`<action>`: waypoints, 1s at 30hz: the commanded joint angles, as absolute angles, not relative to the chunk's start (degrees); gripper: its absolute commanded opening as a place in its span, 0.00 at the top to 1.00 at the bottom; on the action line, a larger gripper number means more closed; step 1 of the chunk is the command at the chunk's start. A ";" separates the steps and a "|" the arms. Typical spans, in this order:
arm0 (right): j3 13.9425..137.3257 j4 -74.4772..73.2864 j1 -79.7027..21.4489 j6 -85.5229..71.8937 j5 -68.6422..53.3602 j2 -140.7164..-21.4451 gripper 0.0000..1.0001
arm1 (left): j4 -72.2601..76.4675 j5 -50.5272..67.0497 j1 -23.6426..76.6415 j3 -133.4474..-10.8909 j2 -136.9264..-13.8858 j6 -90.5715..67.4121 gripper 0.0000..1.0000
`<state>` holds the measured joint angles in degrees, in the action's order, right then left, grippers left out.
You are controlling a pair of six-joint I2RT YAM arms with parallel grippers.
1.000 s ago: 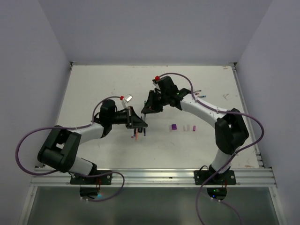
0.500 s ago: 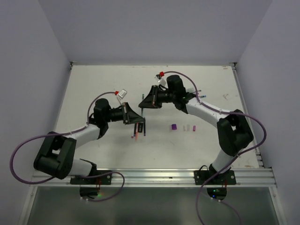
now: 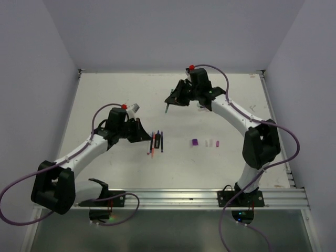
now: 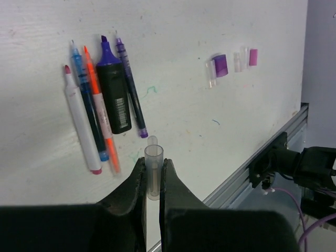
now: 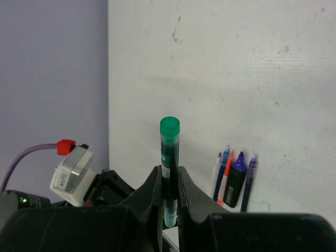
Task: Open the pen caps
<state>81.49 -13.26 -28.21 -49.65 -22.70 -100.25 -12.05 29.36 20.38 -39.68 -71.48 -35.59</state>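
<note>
My left gripper (image 4: 152,164) is shut on a clear, whitish pen cap (image 4: 153,157) and holds it above the table; in the top view the left gripper (image 3: 139,131) is just left of the pens (image 3: 156,142). My right gripper (image 5: 169,170) is shut on a green pen (image 5: 169,142), held upright in the wrist view; in the top view the right gripper (image 3: 170,100) is at the far centre. Several uncapped pens (image 4: 100,115) lie side by side on the table. A purple cap (image 4: 220,64), a whitish cap (image 4: 241,58) and a pink cap (image 4: 253,56) lie to their right.
The loose caps (image 3: 195,142) lie in a short row at mid table. A metal rail (image 3: 173,198) runs along the near edge. Walls close the table (image 3: 105,94) on the left, far and right sides. More small items (image 3: 223,106) lie by the right forearm.
The grippers have drawn apart. My left gripper pulled back to the left of the laid-out pens. My right gripper moved up and toward the far side with the green pen.
</note>
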 commanded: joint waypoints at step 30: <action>90.97 -39.56 -35.77 -35.25 -21.27 -122.08 0.92 | -18.11 25.49 20.21 -48.43 -71.45 -29.27 1.00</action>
